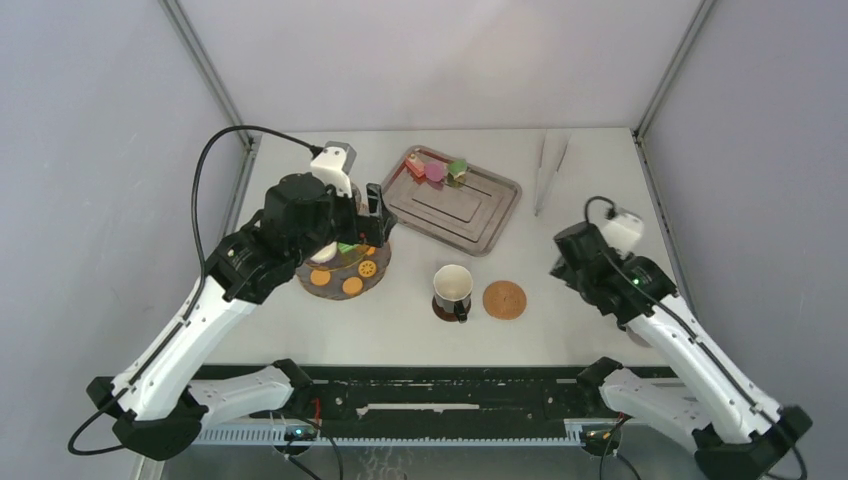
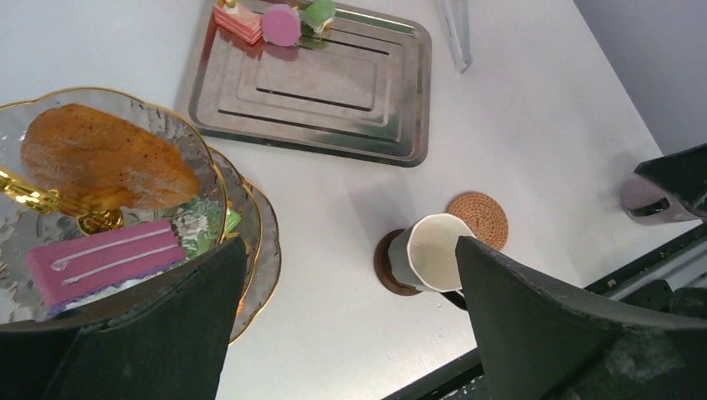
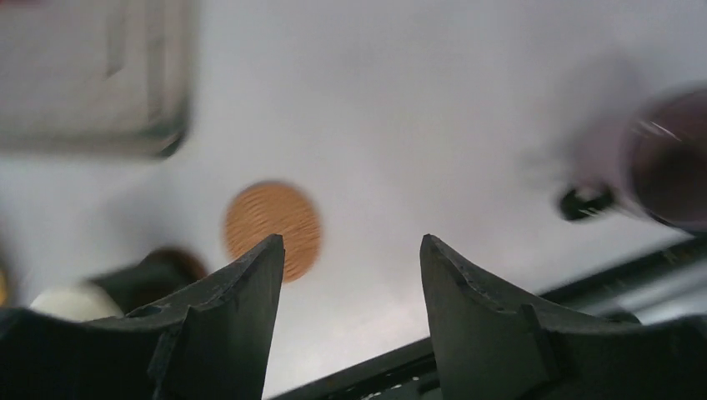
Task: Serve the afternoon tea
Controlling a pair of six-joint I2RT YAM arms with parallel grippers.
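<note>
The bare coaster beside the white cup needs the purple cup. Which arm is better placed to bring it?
Right. The right fingers, open and empty, are close to the purple cup and the bare coaster, both on its side. The left fingers are above the glass stand, farther off.

The clear three-tier glass stand (image 2: 215,179) carries a pink iced cake (image 2: 104,262). A white cup (image 2: 433,254) stands upright on a dark round coaster (image 2: 385,268), beside a bare woven coaster (image 2: 481,218).

Left pincer (image 2: 342,275) spread wide, empty; right pincer (image 3: 352,246) parted, empty; both arms raised.
</note>
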